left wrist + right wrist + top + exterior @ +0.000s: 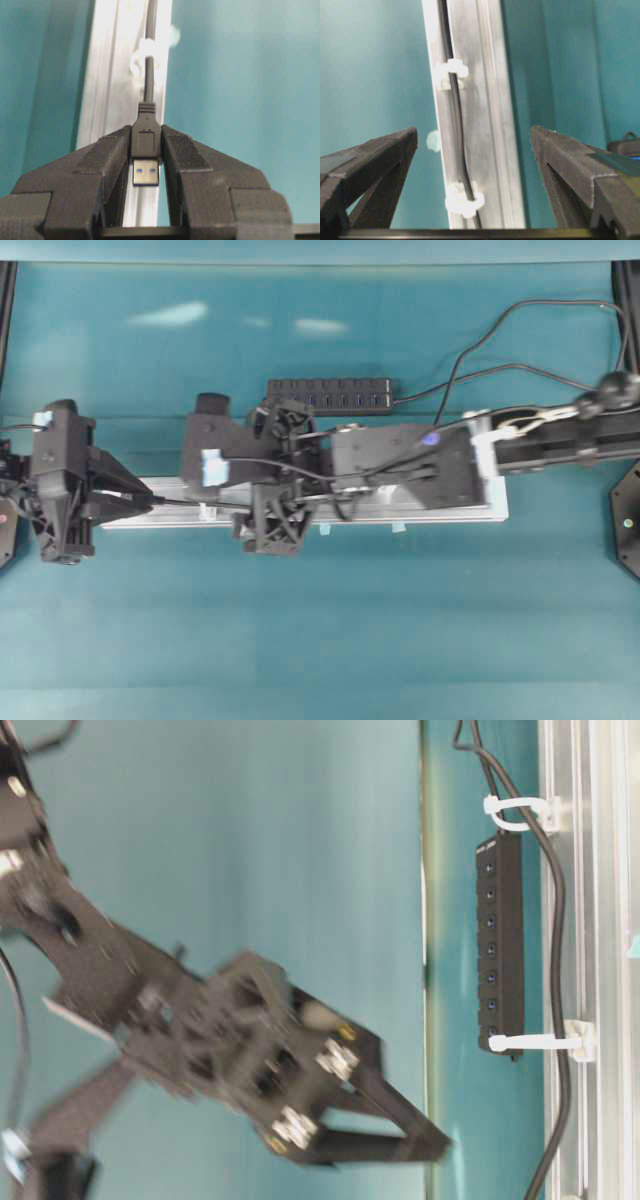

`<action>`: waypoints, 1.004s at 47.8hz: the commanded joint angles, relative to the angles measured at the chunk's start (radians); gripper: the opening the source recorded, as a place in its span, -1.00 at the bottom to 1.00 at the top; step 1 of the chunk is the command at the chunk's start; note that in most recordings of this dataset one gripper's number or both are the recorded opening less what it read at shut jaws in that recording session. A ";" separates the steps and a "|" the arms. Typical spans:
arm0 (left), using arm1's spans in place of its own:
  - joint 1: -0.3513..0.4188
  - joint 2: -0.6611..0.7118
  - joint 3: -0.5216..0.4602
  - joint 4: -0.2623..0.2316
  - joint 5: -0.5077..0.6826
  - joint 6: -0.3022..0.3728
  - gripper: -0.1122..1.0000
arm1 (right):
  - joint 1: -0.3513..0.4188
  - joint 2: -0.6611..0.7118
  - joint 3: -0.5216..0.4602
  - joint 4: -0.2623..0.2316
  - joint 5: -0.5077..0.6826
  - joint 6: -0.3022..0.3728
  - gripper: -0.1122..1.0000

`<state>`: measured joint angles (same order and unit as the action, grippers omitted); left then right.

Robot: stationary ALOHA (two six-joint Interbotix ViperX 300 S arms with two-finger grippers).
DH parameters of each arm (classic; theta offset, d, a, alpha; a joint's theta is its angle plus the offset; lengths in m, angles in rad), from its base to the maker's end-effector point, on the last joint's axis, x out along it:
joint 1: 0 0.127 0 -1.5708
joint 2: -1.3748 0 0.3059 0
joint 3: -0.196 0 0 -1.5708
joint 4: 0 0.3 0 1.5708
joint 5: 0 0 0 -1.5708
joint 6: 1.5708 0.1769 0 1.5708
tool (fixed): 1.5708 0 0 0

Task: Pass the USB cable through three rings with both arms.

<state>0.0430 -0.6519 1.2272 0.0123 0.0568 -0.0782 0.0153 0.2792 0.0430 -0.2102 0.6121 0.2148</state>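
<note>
Two arms are over the teal table (320, 640), and the cable (148, 75) is threaded along the rail (450, 512).

Left wrist view first: the left gripper (146, 165) has its jaws clamped on the plug (145, 142), one finger on each flank, the blue-tongued metal end pointing back at the camera. From the plug the cable runs off toward 12 o'clock, straight through a ring (145, 57) on the rail. That ring is blurred, but the cord clearly passes inside it.

Right wrist view: the right gripper (475, 150) has its jaws wide apart, nothing between them. Below, the cable lies in the rail's groove and passes through two rings, one at 12 o'clock (451, 72) and one at 6 o'clock (464, 200).

Overhead: the left gripper (140, 500) sits at 9 o'clock, at the rail's left end, the cord stretching from it toward the centre. The right arm (560, 440) reaches in from 3 o'clock and covers most of the rail. A hub (330, 393) lies just beyond the rail at 12 o'clock, its own cord trailing to the upper right.

Table-level view, turned on its side: the open gripper (400, 1115) hangs clear of the table, motion-blurred, while two white rings (520, 812) hold the cable against the rail.

No brand, label or writing is readable anywhere; the hub's ports are visible in a row.
</note>
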 commanded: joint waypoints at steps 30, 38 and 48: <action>-0.002 -0.032 -0.021 0.002 0.009 0.008 -0.37 | -0.003 -0.256 0.235 -0.006 -0.146 -0.006 0.62; -0.002 -0.032 -0.032 0.002 0.005 0.011 -0.37 | -0.005 -0.282 0.275 -0.008 -0.189 -0.005 0.62; -0.002 -0.032 -0.046 0.002 -0.006 0.015 -0.37 | -0.005 -0.293 0.296 -0.008 -0.209 -0.005 0.62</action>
<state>0.0430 -0.6811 1.2103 0.0123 0.0660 -0.0660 0.0092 0.0153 0.3467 -0.2148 0.4142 0.2148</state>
